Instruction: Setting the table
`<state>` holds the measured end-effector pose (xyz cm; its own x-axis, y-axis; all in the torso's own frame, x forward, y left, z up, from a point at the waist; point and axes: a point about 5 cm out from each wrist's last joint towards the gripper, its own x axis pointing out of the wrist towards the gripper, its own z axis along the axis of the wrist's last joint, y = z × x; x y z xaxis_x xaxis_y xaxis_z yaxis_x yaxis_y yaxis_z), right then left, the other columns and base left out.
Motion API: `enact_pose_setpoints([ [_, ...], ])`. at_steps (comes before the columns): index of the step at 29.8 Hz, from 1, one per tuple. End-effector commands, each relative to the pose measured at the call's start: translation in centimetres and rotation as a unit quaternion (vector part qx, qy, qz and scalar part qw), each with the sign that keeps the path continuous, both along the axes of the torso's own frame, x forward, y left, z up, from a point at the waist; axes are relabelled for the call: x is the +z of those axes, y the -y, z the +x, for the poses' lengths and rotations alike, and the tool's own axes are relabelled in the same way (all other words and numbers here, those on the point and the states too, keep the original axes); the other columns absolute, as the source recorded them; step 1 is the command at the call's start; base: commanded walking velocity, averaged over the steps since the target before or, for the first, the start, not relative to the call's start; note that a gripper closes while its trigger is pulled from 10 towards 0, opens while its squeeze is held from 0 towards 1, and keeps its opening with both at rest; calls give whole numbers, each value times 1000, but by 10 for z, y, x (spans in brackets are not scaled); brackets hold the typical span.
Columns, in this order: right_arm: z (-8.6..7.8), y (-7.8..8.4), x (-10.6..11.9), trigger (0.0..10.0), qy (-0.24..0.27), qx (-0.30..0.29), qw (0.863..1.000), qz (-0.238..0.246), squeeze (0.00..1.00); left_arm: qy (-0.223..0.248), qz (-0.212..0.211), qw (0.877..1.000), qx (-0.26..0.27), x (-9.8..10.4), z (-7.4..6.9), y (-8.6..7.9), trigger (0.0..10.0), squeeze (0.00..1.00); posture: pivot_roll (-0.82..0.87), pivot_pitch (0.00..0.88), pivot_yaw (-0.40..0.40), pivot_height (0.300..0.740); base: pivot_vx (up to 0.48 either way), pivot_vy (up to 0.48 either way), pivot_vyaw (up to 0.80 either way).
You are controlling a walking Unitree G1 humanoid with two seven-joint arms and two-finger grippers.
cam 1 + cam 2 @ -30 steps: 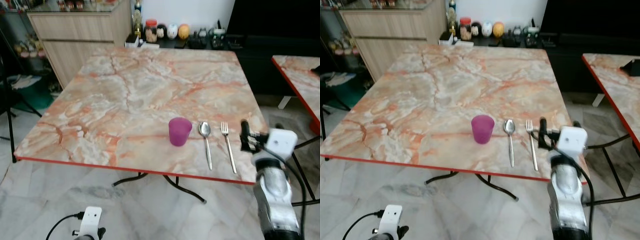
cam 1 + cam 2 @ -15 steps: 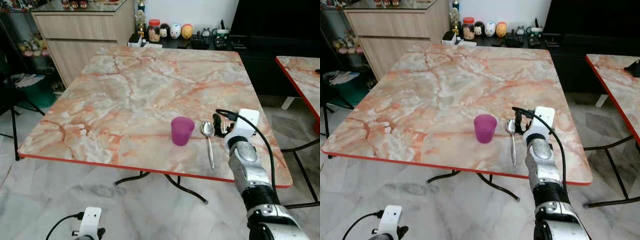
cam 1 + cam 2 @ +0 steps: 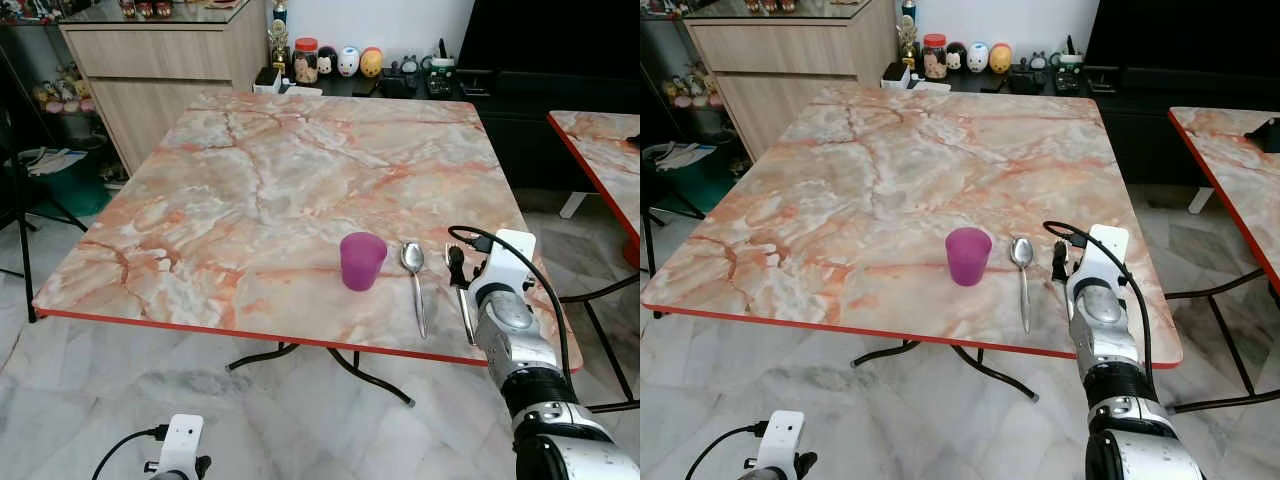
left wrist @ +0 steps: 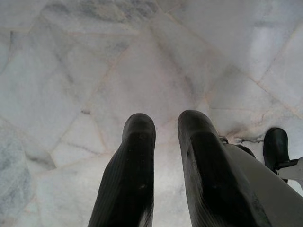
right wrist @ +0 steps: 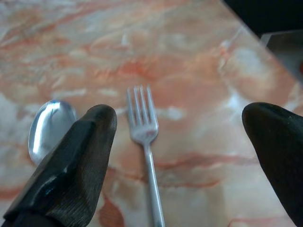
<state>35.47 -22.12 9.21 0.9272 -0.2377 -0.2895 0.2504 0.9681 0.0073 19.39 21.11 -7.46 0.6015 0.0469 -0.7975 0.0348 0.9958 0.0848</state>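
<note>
Near the tabletop's front edge lay a purple cup, a spoon and a fork in a row. Over the fork hovered the right hand, fingers spread wide apart. Coming down crooked, it would probably knock the fork into the spoon just beside it. By the floor the left hand hung idle, fingers slightly apart.

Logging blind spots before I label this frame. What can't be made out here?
- Silver metal fork: the right gripper and its silver arm cover most of it in the right eye view; the right wrist view cuts the handle off at the edge.
- Inside of the purple plastic cup: the angle is too low to tell if it holds anything.
- Jars and figurines on the far dark shelf: too small to identify.
</note>
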Motion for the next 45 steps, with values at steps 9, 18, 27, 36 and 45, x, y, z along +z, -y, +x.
enact_pose_setpoints([
  [9,-1,-13,-15,10000,-33,19,999,34,0,-6,1,1000,4,-2,-4,-1,10000,0,-5,0,14,740,0,0,0],
  [18,-3,-10,-19,10000,-43,9,998,34,0,-6,1,1000,5,-2,-4,-1,10000,0,-3,0,13,740,0,0,0],
  [27,-4,-8,-23,10000,-58,-2,998,35,0,-7,0,1000,7,-2,-5,-1,10000,0,1,0,8,740,0,0,0],
  [36,-6,-10,-28,0,-76,-8,996,43,0,-7,-2,1000,9,-3,-5,-1,10000,0,4,0,8,740,0,0,0],
  [45,-7,-13,-31,0,-82,-6,996,43,0,-8,-3,1000,9,-3,-6,-1,10000,0,6,0,7,740,0,0,0],
])
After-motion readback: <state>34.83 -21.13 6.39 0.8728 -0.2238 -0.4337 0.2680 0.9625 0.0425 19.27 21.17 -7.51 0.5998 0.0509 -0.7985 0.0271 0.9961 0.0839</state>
